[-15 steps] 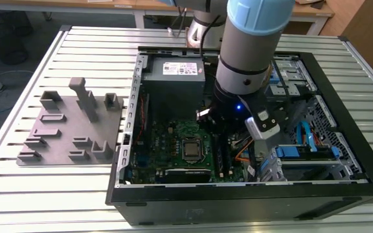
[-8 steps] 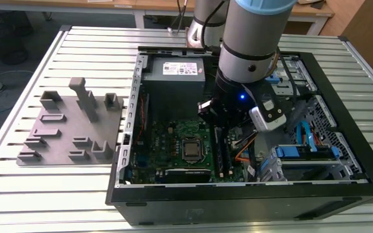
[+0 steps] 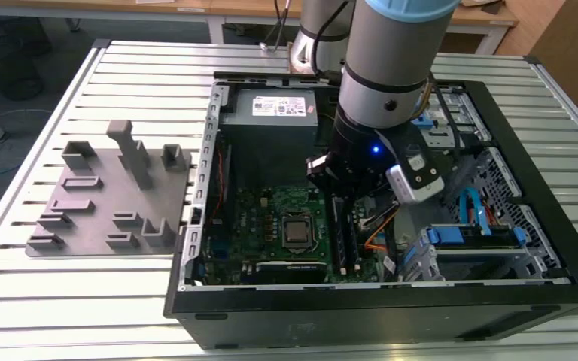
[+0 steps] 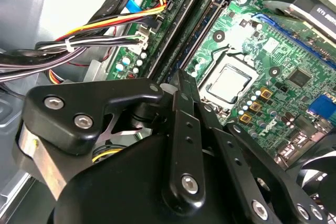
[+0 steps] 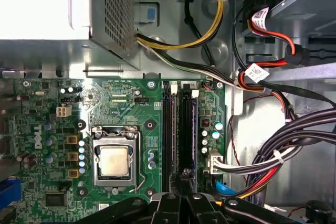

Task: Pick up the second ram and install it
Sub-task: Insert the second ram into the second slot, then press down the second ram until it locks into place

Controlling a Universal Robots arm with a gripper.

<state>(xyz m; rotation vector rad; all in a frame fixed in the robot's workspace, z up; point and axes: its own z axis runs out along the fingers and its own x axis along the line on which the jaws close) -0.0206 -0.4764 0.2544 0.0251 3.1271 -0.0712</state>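
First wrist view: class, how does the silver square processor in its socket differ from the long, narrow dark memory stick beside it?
The silver square processor is pale metal; the long, narrow dark memory stick is a thin dark strip, clearly longer. The processor lies flat, face up; the stick stands on edge. The gripper is at one end of the stick, apart from the processor. Both sit on the green motherboard.
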